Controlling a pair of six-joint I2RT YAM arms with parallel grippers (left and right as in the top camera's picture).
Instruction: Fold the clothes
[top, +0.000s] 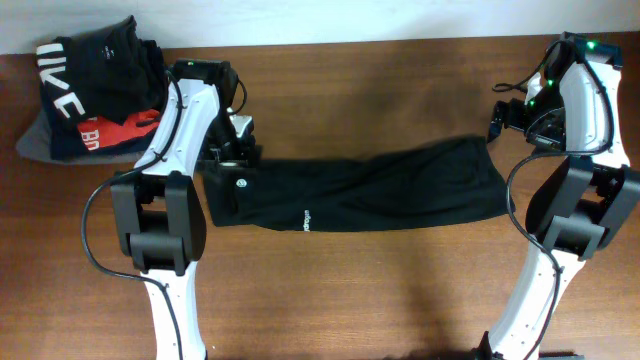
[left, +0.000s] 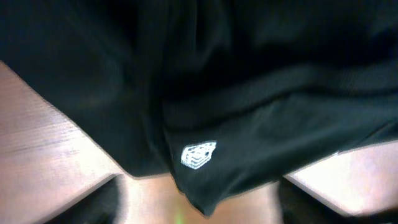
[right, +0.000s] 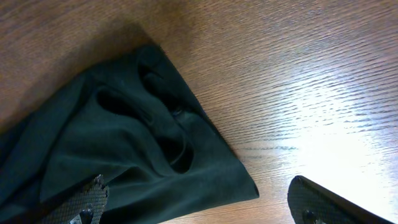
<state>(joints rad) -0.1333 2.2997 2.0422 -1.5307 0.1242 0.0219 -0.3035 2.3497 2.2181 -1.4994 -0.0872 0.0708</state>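
Note:
The black garment (top: 360, 190) lies as a long folded strip across the middle of the table, with its white round logo (top: 240, 184) near the left end and small white lettering (top: 308, 219) on the front edge. My left gripper (top: 234, 150) is at the strip's left end, open, with the garment's edge (left: 205, 112) and logo (left: 199, 155) just ahead of the blurred fingers (left: 199, 208). My right gripper (top: 500, 122) hovers by the right end, open wide, with the garment's corner (right: 143, 149) on the table below its fingers (right: 199, 211).
A stack of folded clothes sits at the back left: a dark garment with white block letters (top: 70, 80), a red one (top: 130, 130) and a grey one (top: 32, 142). The wooden table (top: 380, 290) extends in front of the strip. A cable hangs by the right arm (top: 520, 85).

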